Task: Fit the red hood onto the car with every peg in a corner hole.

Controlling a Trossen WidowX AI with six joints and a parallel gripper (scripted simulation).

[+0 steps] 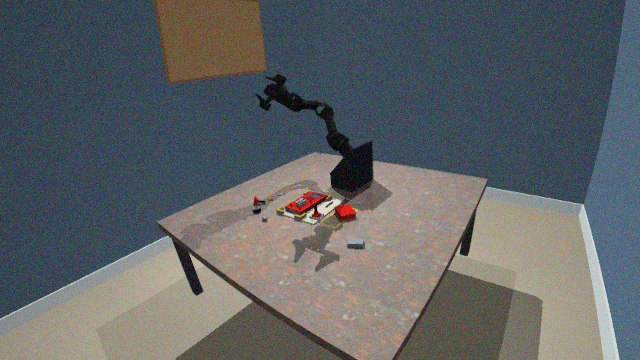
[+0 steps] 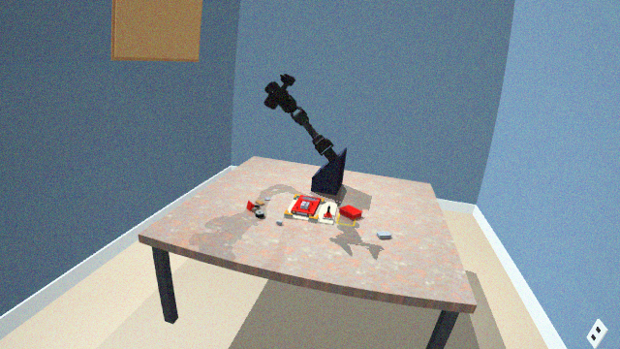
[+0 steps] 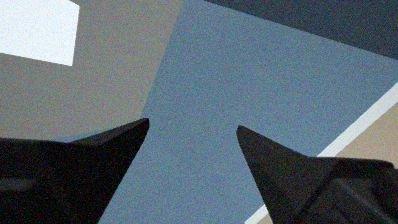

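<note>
The hood (image 1: 345, 212) (image 2: 351, 211) is a small red shell lying on the table beside the jig's right end. The chassis (image 1: 318, 197) (image 2: 314, 200) is red and sits in the jig (image 1: 336, 204) (image 2: 334, 206), a white board with yellow corner pieces. The grey engine block (image 1: 300, 202) (image 2: 304, 205) is on the chassis deck. The pegs and the hood's corner holes are too small to make out. My gripper (image 1: 262, 86) (image 3: 194, 126) is open and empty, high above the table and far from hood and chassis. The wrist view shows only walls, floor and ceiling beyond its fingertips.
A small red piece with a dark upright (image 1: 316, 215) (image 2: 328, 212) stands on the white board. A yellow outline (image 1: 330, 226) (image 2: 348, 225) is beside the hood. A grey-blue block (image 1: 355, 244) (image 2: 384, 236) lies nearer the front. Small loose parts, including a black wheel (image 1: 256, 210) (image 2: 260, 214), lie left of the jig.
</note>
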